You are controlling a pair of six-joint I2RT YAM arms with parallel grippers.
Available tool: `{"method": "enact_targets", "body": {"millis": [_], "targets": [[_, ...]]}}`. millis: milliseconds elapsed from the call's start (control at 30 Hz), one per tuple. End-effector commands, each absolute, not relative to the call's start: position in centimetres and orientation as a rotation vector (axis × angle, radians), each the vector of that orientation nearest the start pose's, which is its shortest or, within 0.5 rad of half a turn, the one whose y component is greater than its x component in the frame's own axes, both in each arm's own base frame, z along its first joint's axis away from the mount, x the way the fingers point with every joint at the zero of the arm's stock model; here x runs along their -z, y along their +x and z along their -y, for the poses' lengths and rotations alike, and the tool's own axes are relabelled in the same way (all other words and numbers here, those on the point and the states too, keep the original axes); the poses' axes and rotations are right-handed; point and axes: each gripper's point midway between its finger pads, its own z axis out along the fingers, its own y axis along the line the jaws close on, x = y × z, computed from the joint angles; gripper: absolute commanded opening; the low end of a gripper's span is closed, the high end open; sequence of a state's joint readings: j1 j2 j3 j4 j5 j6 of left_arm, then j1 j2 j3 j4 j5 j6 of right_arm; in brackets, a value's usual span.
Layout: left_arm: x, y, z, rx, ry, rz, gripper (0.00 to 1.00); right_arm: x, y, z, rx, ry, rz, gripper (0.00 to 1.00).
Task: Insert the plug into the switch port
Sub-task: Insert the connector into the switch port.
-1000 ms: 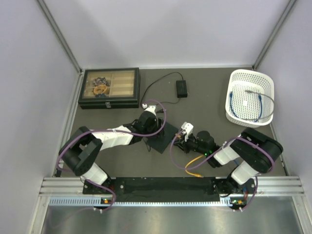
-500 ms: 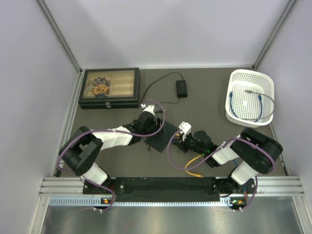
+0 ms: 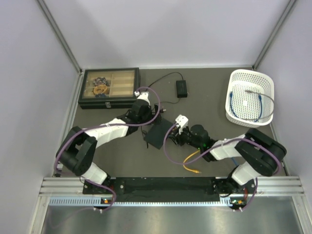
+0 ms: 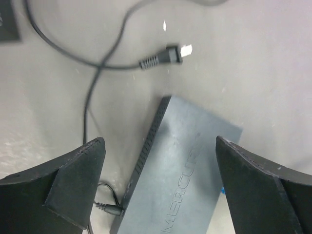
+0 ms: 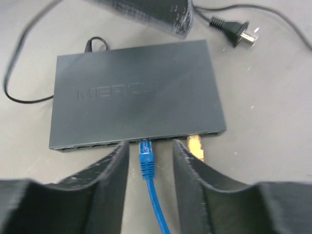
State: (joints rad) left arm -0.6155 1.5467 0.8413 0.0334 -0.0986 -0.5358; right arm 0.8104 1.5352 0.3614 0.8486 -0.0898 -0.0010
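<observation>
Only text I can read: raised "MERCU…" across top face of the grey switch (image 5: 136,112), R wrist cam. L wrist cam: same word, end cut off.

The left arm (image 3: 109,130) and right arm (image 3: 225,150) are showing white links between bulky black joints, each trailing a looping purple cable (image 3: 165,145). The left gripper (image 4: 158,146) and right gripper (image 5: 151,145) are presenting thick, matte black, wedge-shaped fingers (image 5: 109,180) with rough, faintly speckled faces.
</observation>
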Motion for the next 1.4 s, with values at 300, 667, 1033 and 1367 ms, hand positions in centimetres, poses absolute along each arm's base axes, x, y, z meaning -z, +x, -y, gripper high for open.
{"method": "enact_targets", "body": {"millis": [300,667,1033,1367], "targets": [[-19.1,32.4,19.5,0.512,-0.028,-1.952,0.99,-12.3,26.3,-22.5,-0.442,-0.626,-1.819,0.7],[-18.5,29.8,15.5,0.451,-0.079,-1.828,0.99,-17.3,29.1,-15.3,-0.221,-0.373,-1.919,0.79],[-17.8,29.4,15.4,0.444,-0.06,-1.847,0.99,-23.9,35.2,-4.2,0.034,0.107,-1.98,0.78],[-17.0,29.6,15.5,0.426,-0.048,-1.87,0.99,-22.1,42.5,5.4,0.084,0.398,-2.061,0.77]]}}
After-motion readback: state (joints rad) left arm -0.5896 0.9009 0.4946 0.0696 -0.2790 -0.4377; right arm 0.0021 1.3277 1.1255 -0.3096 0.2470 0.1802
